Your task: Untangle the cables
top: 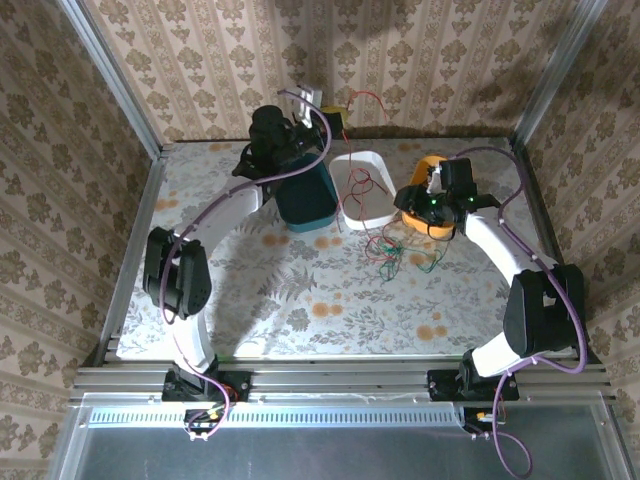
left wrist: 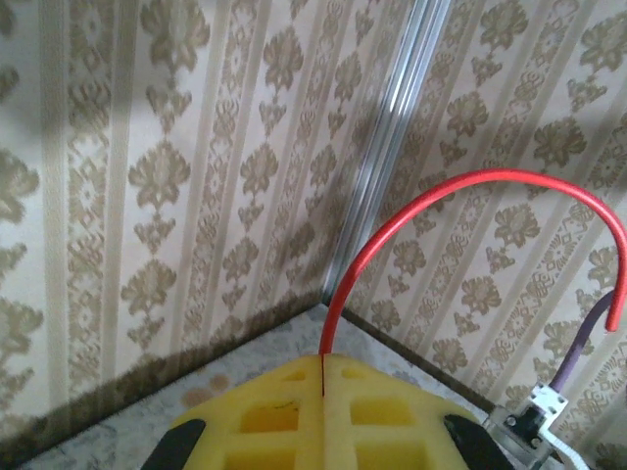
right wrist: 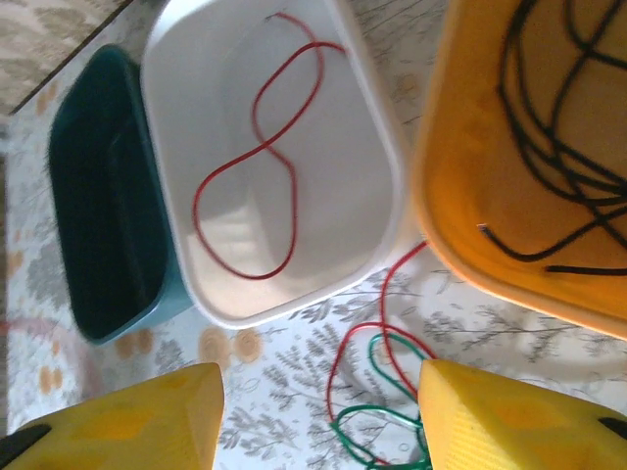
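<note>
My left gripper (left wrist: 323,364) is raised at the back wall, its yellow fingers shut on a red cable (left wrist: 470,182) that arcs up and to the right from between them. In the top view this gripper (top: 331,121) sits behind the tubs, the red cable (top: 368,98) looping beside it. Another red cable (right wrist: 263,157) lies in the white tub (right wrist: 367,147). Black cables (right wrist: 558,127) lie in the orange tub (right wrist: 460,157). My right gripper (right wrist: 318,416) hangs open above a tangle of red and green cables (right wrist: 382,387) on the table, nothing between its fingers.
A teal tub (top: 306,198) stands left of the white tub (top: 347,216), and the orange tub (top: 430,160) is partly under my right gripper (top: 432,206). The tangle (top: 395,250) lies just in front of the tubs. Wallpapered walls close in three sides.
</note>
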You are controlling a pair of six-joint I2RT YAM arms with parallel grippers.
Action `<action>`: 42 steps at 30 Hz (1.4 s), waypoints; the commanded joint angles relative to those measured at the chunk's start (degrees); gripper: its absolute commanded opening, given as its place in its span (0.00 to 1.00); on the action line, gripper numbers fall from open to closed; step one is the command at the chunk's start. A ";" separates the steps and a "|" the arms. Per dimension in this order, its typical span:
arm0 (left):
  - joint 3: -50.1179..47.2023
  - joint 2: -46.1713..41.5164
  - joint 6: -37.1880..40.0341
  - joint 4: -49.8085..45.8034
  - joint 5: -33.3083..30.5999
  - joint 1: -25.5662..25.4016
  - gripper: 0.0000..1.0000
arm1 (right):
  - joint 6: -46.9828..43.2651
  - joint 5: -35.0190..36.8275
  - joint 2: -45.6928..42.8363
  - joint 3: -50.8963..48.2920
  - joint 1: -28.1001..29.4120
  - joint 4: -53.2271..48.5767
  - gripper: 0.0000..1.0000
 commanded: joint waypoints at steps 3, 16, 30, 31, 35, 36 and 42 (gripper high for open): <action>2.15 -1.44 -2.46 3.19 1.86 -0.37 0.00 | -6.39 -9.69 -0.50 -0.68 4.56 0.96 0.60; 0.21 -4.13 -0.38 1.41 1.11 -0.59 0.00 | -9.18 -4.28 7.89 1.00 9.96 -2.19 0.66; 13.11 12.68 0.17 -0.42 -5.22 0.08 0.00 | -3.78 4.49 0.36 -4.80 3.18 -1.20 0.66; 13.16 14.02 0.01 -0.70 -5.98 -0.14 0.00 | -3.84 4.88 -0.22 -5.01 2.97 -1.22 0.66; 9.24 17.13 -1.99 -0.74 -10.43 -0.37 0.00 | -4.68 5.42 -1.19 -4.59 2.82 -2.80 0.66; 7.80 17.32 -2.42 -0.53 -11.78 -0.28 0.00 | -4.82 5.67 -1.42 -4.67 2.82 -2.97 0.66; 3.28 17.44 -3.10 -1.82 -14.34 -0.28 0.00 | -4.59 6.77 -2.36 -5.60 2.64 -2.91 0.66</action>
